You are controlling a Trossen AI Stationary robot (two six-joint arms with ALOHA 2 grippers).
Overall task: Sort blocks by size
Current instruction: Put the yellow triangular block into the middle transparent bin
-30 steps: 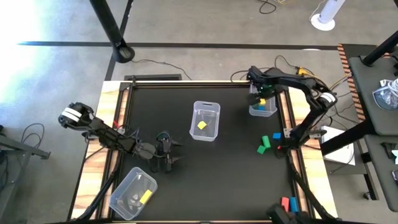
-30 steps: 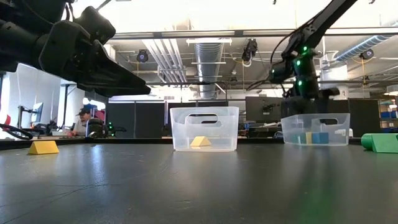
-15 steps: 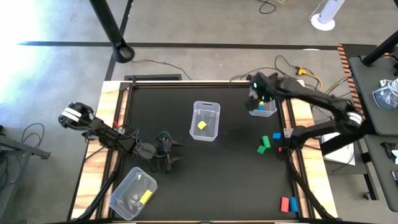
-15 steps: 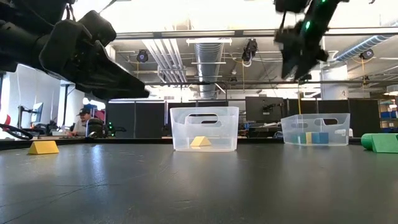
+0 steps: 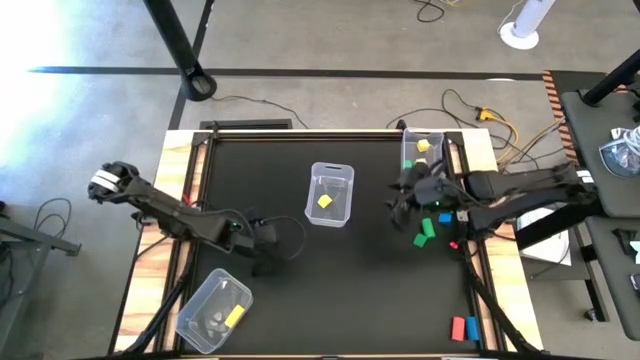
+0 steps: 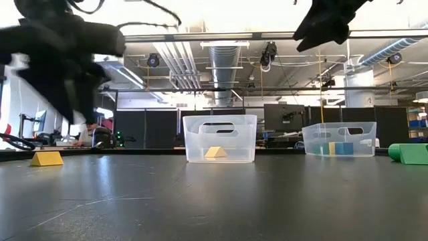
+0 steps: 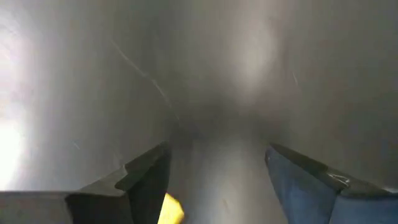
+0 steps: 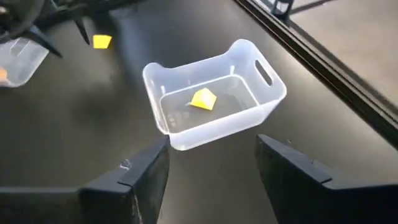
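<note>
The work surface is a black table [image 5: 330, 260] in an open workshop, with ceiling ducting visible beyond it in the low view.

Left side: a clear bin [image 5: 214, 311] at the near left corner holds a yellow bar [image 5: 234, 316]. The left gripper [image 7: 214, 180] has tipped downward from its position a second ago and now hangs low over the table with fingers apart and nothing between them. A loose yellow block [image 7: 171, 210] lies just at the edge of its left finger. Judged: this arm is closing in on that block for a pick.

Centre: the middle bin [image 5: 331, 194] contains one small yellow block [image 5: 324, 201].

Right side: the right gripper [image 8: 211, 168] has swung away from the far right bin [image 5: 422, 150], where it hovered a second ago, and now sits over the table between the middle bin and two green blocks [image 5: 425, 232]. Its fingers are spread and empty. Judged: a drop is complete and the green blocks are next.

A blue block [image 5: 444, 216] lies near them; red and blue blocks [image 5: 464, 327] remain at the near right edge.

Obstructions: none between either gripper and its nearest block.
</note>
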